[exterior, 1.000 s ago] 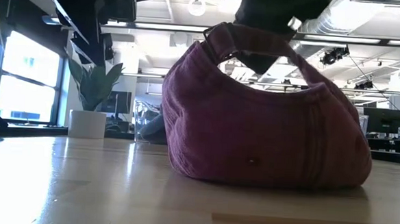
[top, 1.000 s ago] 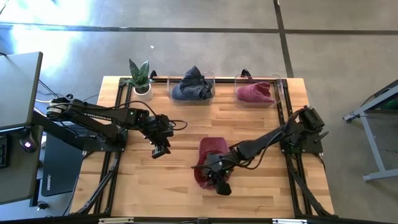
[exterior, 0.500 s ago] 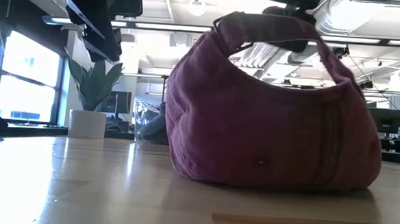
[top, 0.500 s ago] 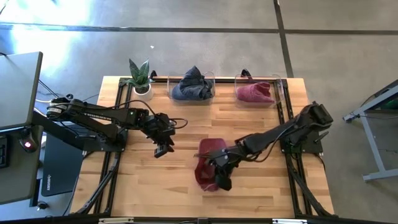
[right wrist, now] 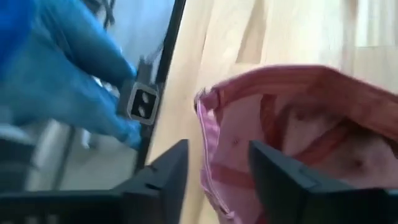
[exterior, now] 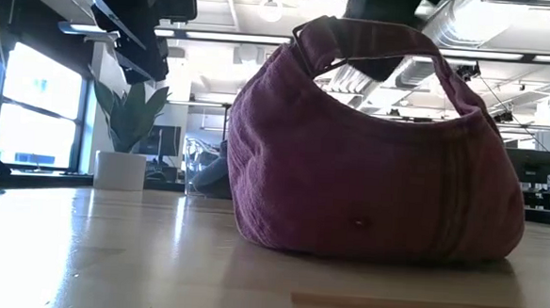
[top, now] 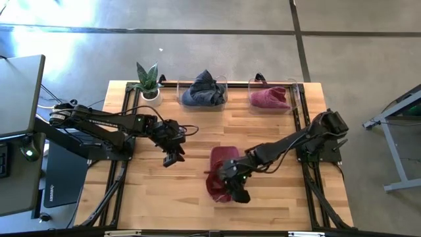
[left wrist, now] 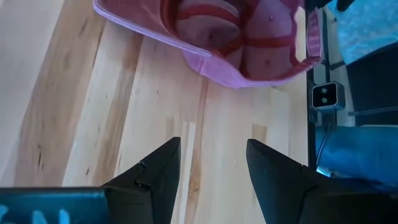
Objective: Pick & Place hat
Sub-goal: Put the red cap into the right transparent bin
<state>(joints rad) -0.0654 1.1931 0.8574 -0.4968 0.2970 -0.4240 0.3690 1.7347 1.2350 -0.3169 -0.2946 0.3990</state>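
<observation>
A maroon corduroy hat [top: 220, 172] with a strap across its open back sits slumped, opening upward, on the wooden tabletop [top: 171, 191], near the front middle.

We take this for an open-plan office turned robotics lab: a wooden tabletop [top: 184, 184] on a black metal frame stands on a polished concrete floor [top: 197, 52], and across it we see exposed ceiling ducts [exterior: 471, 18], strip lights, tall windows [exterior: 27, 113] and desk monitors [exterior: 529, 167].
</observation>
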